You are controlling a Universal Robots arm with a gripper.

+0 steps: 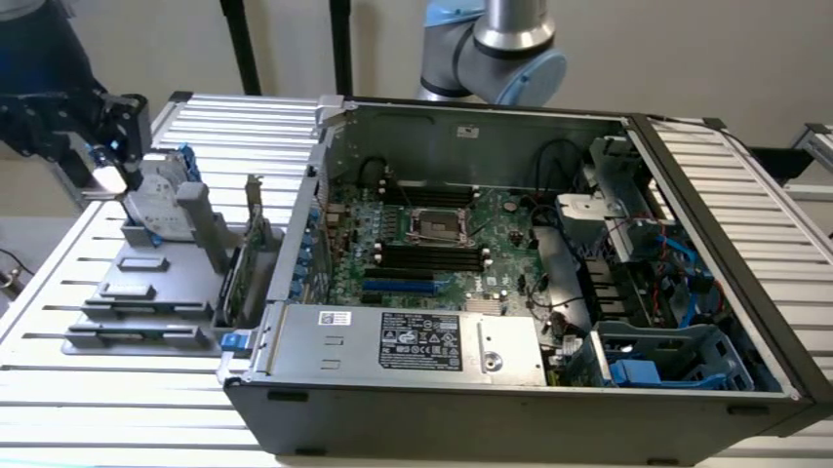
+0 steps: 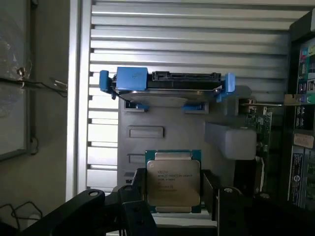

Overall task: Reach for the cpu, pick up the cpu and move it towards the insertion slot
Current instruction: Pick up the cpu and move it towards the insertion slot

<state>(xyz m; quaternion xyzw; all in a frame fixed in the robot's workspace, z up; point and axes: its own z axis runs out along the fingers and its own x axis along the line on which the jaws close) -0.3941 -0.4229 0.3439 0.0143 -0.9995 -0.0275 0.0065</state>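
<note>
While the hand (image 2: 173, 192) pinches the cpu (image 2: 173, 179) by its edges, the insertion slot (image 1: 440, 225) lies well apart.

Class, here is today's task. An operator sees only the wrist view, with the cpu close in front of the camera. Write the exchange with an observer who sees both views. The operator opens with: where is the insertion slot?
Observer: The insertion slot is inside the open computer case, on the green board, with its centre dark.
Operator: Where is the claw relative to that case?
Observer: The claw is outside it, at the exterior view's left, beside the upright hard drive.
Operator: What lies next to the slot?
Observer: Long black memory slots run along two opposite sides of it.
</note>
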